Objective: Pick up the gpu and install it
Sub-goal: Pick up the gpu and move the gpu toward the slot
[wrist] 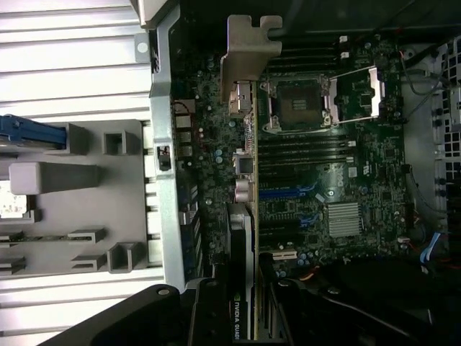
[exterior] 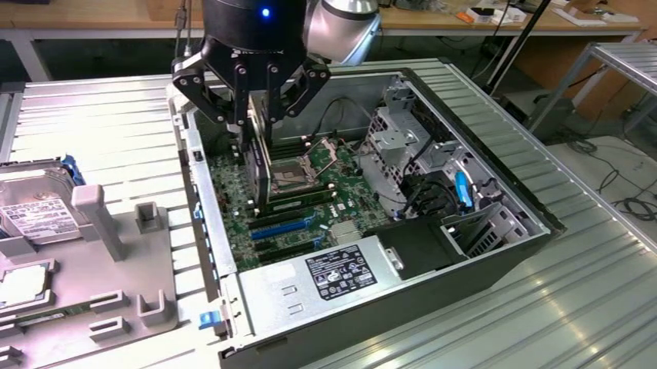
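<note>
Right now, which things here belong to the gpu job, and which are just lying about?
Job in hand:
gpu, gripped by the gripper
motherboard
case

Lying about:
hard drive
memory stick
grey rack

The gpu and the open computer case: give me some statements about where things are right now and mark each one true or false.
1. The gripper holds the gpu over the motherboard inside the case. True.
2. The gpu lies flat in the grey fixture. False: it stands on edge in the gripper, over the board.
3. The cover of the processor socket stands open. True.
4. The hard drive is mounted inside the case. False: it rests in the grey fixture outside the case, at the exterior view's left.
</note>
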`<state>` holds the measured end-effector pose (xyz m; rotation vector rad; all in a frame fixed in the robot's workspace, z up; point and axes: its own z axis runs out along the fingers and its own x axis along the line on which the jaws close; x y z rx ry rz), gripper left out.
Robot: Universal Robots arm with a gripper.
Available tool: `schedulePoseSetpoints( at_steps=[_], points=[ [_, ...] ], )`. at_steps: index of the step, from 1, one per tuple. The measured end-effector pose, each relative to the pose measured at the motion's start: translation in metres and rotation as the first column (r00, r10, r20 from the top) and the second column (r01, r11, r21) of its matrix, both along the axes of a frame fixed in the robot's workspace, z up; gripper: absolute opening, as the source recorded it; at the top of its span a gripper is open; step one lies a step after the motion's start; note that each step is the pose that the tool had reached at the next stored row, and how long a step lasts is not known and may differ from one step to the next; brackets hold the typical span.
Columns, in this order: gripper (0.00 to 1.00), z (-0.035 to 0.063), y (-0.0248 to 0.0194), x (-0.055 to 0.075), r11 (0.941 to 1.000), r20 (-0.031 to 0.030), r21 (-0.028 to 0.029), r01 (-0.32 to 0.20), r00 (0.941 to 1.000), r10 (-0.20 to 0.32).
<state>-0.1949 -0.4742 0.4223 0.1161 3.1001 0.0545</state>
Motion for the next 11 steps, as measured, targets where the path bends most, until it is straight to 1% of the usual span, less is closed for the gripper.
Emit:
schedulePoseSetpoints(
  at_steps=[11],
  points=[
    [0.27, 0.0, 0.0, 0.01, 1.0, 0.0, 0.0, 0.0, 1.0, 0.0]
  ],
)
